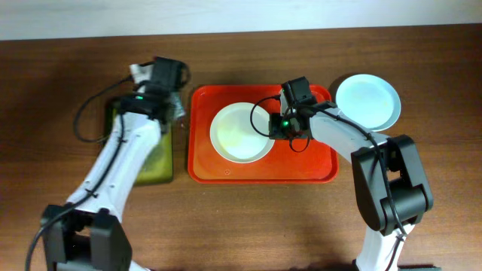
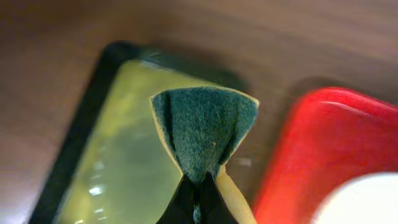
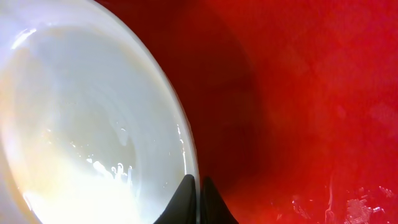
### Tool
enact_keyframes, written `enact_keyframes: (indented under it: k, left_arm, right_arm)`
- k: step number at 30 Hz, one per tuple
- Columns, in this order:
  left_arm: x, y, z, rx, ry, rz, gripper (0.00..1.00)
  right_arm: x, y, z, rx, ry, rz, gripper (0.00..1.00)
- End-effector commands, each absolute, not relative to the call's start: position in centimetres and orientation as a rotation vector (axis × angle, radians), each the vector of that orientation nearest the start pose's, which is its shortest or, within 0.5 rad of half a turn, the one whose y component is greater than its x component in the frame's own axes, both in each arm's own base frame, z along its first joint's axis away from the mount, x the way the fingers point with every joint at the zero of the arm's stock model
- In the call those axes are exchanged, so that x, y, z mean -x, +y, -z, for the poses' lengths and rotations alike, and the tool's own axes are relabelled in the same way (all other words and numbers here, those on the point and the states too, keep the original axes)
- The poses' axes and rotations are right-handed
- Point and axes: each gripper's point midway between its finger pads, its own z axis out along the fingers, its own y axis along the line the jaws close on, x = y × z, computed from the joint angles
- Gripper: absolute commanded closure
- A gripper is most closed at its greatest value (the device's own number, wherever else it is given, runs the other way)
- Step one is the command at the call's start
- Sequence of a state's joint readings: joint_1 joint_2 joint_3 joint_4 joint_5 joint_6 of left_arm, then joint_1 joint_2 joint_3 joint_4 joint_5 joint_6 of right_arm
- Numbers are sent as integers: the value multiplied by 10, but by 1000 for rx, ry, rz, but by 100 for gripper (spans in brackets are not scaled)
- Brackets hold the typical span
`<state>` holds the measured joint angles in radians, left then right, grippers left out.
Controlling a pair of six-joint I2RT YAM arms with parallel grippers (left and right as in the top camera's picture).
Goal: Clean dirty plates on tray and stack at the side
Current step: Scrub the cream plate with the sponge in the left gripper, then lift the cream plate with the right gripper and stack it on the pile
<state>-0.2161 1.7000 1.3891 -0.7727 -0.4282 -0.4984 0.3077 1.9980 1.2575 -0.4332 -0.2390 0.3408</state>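
Observation:
A cream-white plate point(image 1: 239, 132) with yellowish smears lies in the red-orange tray point(image 1: 263, 175). My right gripper point(image 1: 274, 126) is shut on the plate's right rim; in the right wrist view the fingertips point(image 3: 199, 190) pinch the rim of the plate point(image 3: 81, 137) over the tray floor point(image 3: 311, 93). A pale mint-blue plate point(image 1: 367, 102) sits on the table to the right of the tray. A third plate does not show separately. My left gripper point(image 1: 170, 104) is shut point(image 2: 198, 193) on a green and yellow sponge point(image 2: 205, 134), held left of the tray point(image 2: 311, 149).
A smaller black tray with a yellow-green inside point(image 1: 154, 162) lies left of the red tray, under my left arm; it also shows in the left wrist view point(image 2: 118, 162). Brown wooden table all around. A cable loops beside the left arm point(image 1: 81, 120).

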Motion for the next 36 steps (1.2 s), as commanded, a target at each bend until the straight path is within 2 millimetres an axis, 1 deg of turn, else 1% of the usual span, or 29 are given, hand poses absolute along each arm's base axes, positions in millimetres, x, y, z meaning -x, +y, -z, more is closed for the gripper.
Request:
enact_keyframes:
  k: [1, 3, 4, 6, 7, 9, 10, 11, 12, 13, 14, 15, 16, 17, 18, 19, 20, 21, 22, 25, 26, 27, 28, 29, 32, 36]
  left_arm:
    - [-405, 7, -105, 625, 2632, -162, 100]
    - [-399, 19, -82, 696, 2687, -102, 100]
    - [-395, 27, -65, 741, 2726, -97, 100]
    - [-397, 32, -47, 760, 2751, -114, 100]
    - [-400, 33, -39, 763, 2753, -128, 98]
    - [-404, 44, -37, 766, 2721, -206, 98]
    - [-405, 51, -42, 770, 2695, -265, 89]
    - [-408, 54, -45, 766, 2685, -280, 64]
    - [-409, 53, -47, 766, 2681, -275, 47]
    - [-412, 50, -51, 763, 2684, -243, 37]
    - [-413, 45, -57, 760, 2690, -205, 35]
    - [-416, 41, -67, 755, 2687, -162, 34]
    - [-420, 39, -82, 750, 2659, -136, 31]
    - [-423, 39, -97, 744, 2623, -123, 18]
    - [-424, 39, -108, 741, 2594, -111, 8]
    - [-424, 39, -117, 738, 2575, -104, 7]
    - [-424, 39, -120, 736, 2567, -101, 0]
    - [-422, 39, -120, 737, 2571, -102, 0]
    - [-421, 39, -119, 738, 2577, -105, 1]
    - [-420, 39, -119, 739, 2583, -107, 1]
    - [-420, 39, -119, 739, 2583, -106, 1]
    - [-420, 39, -119, 739, 2583, -107, 1]
    - [-420, 39, -119, 738, 2583, -107, 1]
    - [-420, 39, -119, 738, 2583, -106, 1]
    - [-420, 39, -119, 738, 2583, -106, 1]
    - [-420, 39, -119, 738, 2583, -106, 1]
  right_arm:
    - [-407, 170, -4, 13, 2819, -472, 96]
    - [-408, 170, -4, 14, 2817, -473, 96]
    - [-409, 170, -5, 32, 2810, -473, 96]
    - [-410, 171, -8, 60, 2797, -473, 96]
    - [-411, 172, -14, 98, 2780, -473, 96]
    - [-413, 172, -25, 136, 2750, -472, 96]
    - [-416, 174, -43, 222, 2695, -464, 96]
    - [-418, 175, -57, 276, 2654, -456, 96]
    - [-419, 175, -66, 309, 2625, -442, 96]
    - [-421, 172, -83, 344, 2576, -376, 96]
    - [-424, 166, -96, 348, 2540, -292, 96]
    - [-427, 161, -115, 384, 2478, -169, 96]
    - [-428, 158, -135, 437, 2405, -33, 96]
    - [-427, 157, -151, 492, 2345, 86, 96]
    - [-427, 158, -163, 546, 2290, 202, 96]
    - [-426, 159, -175, 602, 2230, 341, 96]
    - [-426, 159, -185, 638, 2175, 470, 96]
    - [-424, 165, -198, 698, 2095, 606, 96]
    - [-424, 168, -204, 722, 2057, 657, 96]
    - [-422, 191, -246, 831, 1833, 902, 96]
    - [-420, 196, -258, 848, 1783, 962, 96]
    - [-418, 201, -263, 860, 1755, 989, 96]
    - [-414, 210, -272, 864, 1713, 1012, 96]
    - [-410, 218, -275, 877, 1691, 1009, 96]
    - [-403, 231, -276, 912, 1668, 1002, 96]
    - [-402, 223, -279, 956, 1652, 1105, 96]
